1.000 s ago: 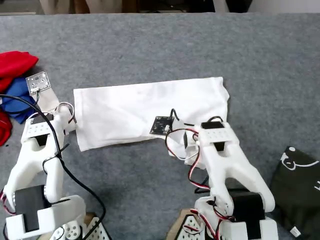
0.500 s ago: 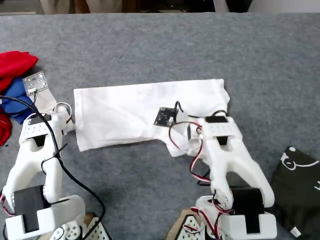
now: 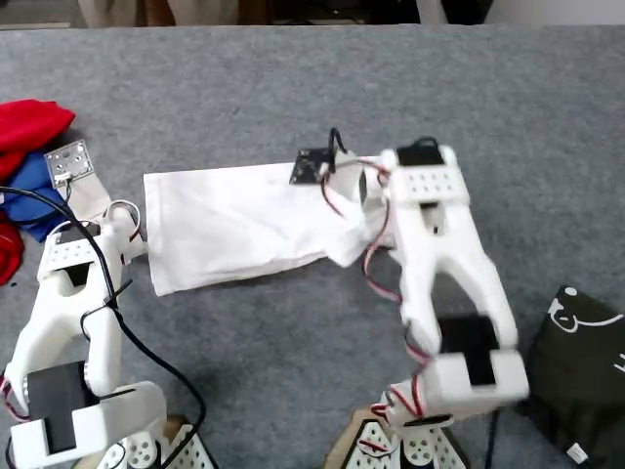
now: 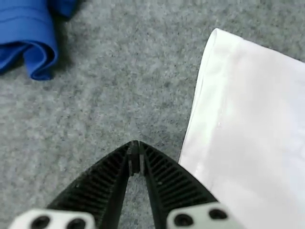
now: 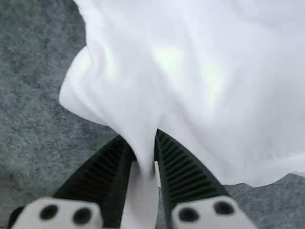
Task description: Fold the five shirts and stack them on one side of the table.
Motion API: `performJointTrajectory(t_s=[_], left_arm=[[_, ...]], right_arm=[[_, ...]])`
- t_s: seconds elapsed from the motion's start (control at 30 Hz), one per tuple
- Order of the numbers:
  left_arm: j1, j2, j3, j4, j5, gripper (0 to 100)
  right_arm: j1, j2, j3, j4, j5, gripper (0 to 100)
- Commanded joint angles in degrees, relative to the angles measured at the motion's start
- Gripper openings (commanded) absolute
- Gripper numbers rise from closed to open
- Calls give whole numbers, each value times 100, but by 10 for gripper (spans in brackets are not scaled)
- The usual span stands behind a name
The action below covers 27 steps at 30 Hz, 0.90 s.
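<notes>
My right fingers (image 5: 174, 160) clamp a bunched fold of the soft white shirt (image 3: 234, 220); my left fingers (image 4: 121, 167) sit pressed together over the grey, seemingly felted desk (image 3: 508, 117).

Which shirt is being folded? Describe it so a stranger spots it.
Look at the grey table's middle. The white shirt lies there in a long strip, one end pinched by the right gripper. It alone is white and spread out; the red shirt, blue shirt and black shirt sit at the edges.
</notes>
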Motion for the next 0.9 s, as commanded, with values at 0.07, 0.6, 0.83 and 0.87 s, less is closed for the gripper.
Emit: performJointTrajectory(t_s=[0.07,0.6,0.83,0.87], left_arm=[[-35,-13,-290,26,-18,25],[-35,-13,-290,26,-18,25],[-35,-13,-290,26,-18,25],[-35,-13,-290,26,-18,25]], right_arm=[[-84,1200,-1868,475,308,5],[-242,2246,-3688,607,53,336],[75,1710,-3916,1820,-237,117],[57,1666,-3916,1960,-396,43]])
